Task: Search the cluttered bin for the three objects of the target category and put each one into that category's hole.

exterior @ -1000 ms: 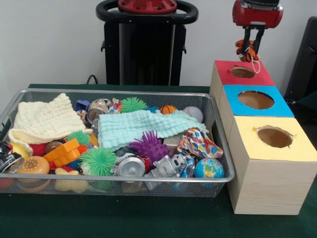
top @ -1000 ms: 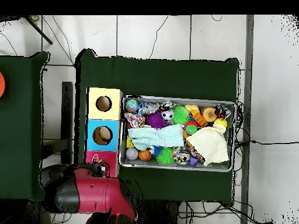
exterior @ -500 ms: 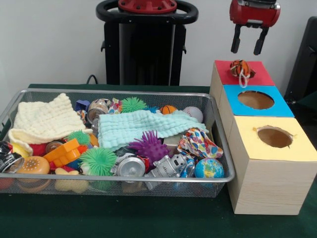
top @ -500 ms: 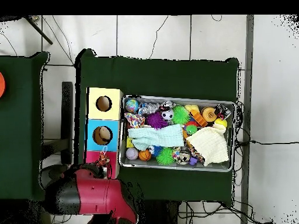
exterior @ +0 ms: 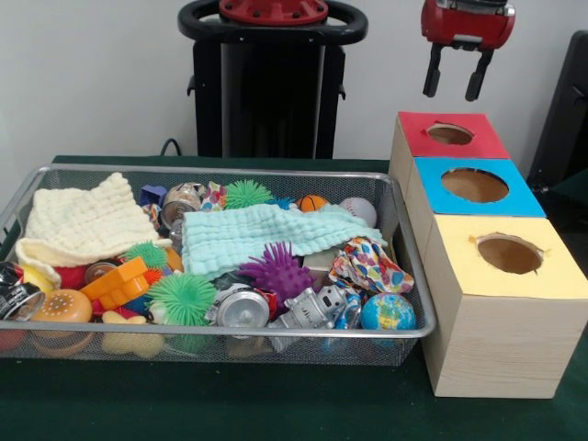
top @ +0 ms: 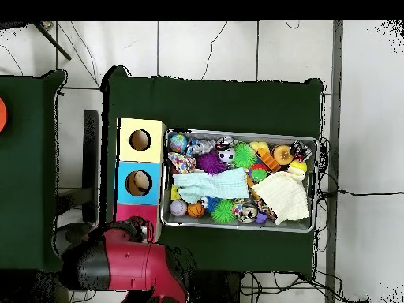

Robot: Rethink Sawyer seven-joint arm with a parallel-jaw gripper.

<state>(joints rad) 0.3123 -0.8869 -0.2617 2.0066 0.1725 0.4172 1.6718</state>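
Note:
The silver wire-mesh bin [exterior: 409,257] sits on the green table, full of toys, balls, cans and two cloths; it also shows in the overhead view [top: 309,226]. To its right in the front view stand three wooden boxes with holes: red-topped [exterior: 450,135], blue-topped [exterior: 475,186] and yellow-topped [exterior: 509,254]. My gripper [exterior: 453,83] hangs open and empty above the red box's hole. The red hole looks empty on top. In the overhead view the red arm [top: 118,264] covers the red box's end.
In the bin lie a cream cloth [exterior: 87,220], a mint cloth [exterior: 257,234], a purple spiky ball [exterior: 276,269], a globe ball [exterior: 387,311], a green spiky ball [exterior: 182,297] and a silver can [exterior: 241,306]. The black pedestal [exterior: 272,87] stands behind the bin.
The gripper held a small orange striped toy above the red box, opened and rose. The toy lay on the red hole half a second ago and has now dropped out of sight.

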